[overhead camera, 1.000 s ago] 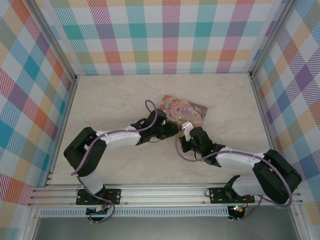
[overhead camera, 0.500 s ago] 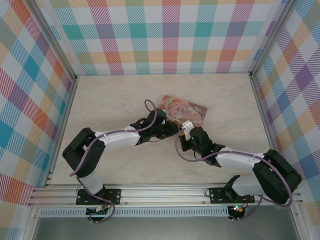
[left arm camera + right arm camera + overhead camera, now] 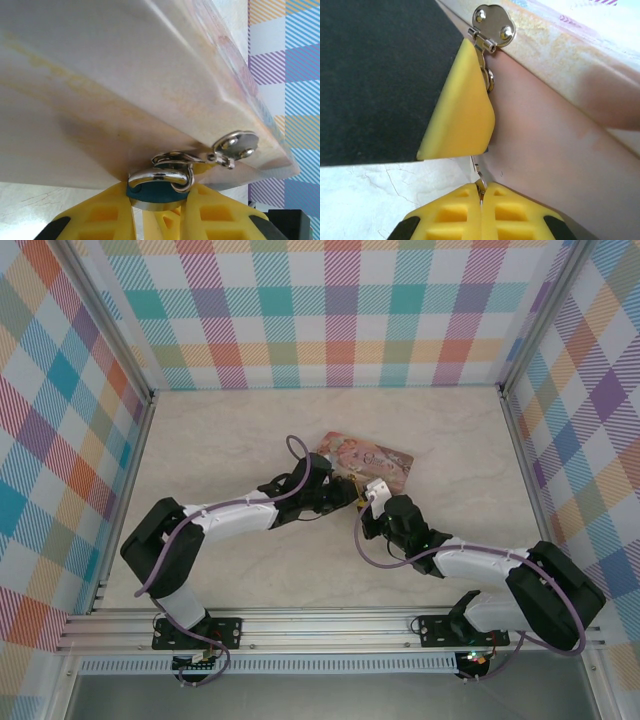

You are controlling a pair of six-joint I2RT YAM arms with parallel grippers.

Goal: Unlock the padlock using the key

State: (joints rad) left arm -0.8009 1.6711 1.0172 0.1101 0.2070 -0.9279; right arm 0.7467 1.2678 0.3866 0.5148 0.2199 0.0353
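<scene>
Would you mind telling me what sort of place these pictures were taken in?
Probably a small robot test cell, not a home: a pale tabletop walled by plaid panels on an aluminium frame, with a left arm and a right arm bolted at its near edge.

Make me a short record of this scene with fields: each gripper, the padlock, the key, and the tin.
left gripper: shut on the padlock, holding its teal body
padlock: shackle hooked through the hasp on the pink tin
right gripper: shut on a thin metal piece, apparently the key
key: tip points toward the padlock; whether it is in the lock cannot be told
pink tin: lying on the table, just beyond the two grippers
</scene>
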